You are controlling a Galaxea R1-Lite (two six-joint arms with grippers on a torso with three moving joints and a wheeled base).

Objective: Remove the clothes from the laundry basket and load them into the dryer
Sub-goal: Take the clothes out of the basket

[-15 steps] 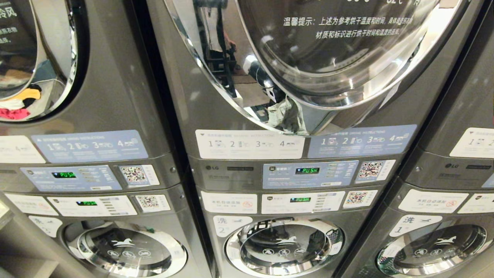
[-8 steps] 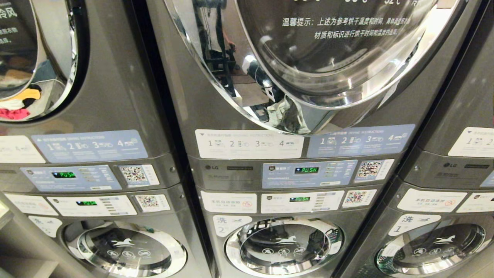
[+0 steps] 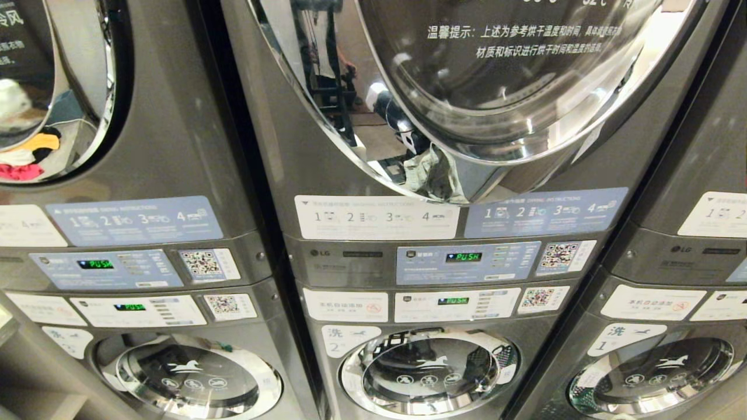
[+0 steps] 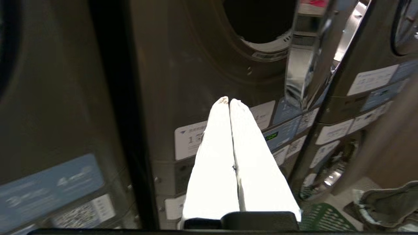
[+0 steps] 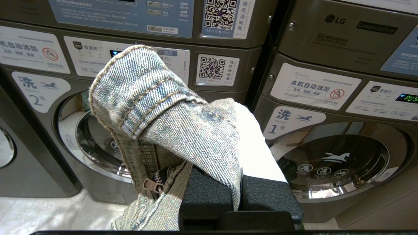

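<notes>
Nearest to us, our right gripper [image 5: 238, 195] has its jaws clamped on a pair of faded denim jeans [image 5: 169, 124], which drape over them and partly hide the fingers; the waistband and zipper hang loose below. That trailing cloth could snag on the open dryer door [image 3: 467, 99] or slip free if we swing fast. Down at floor level on the right, a corner of the green laundry basket [image 4: 323, 218] shows with more grey clothing [image 4: 385, 205] beside it. Our left gripper [image 4: 228, 101] is raised with its jaws pressed together and empty, pointing toward the dark dryer opening [image 4: 261, 19] farther off; it could knock the door edge.
</notes>
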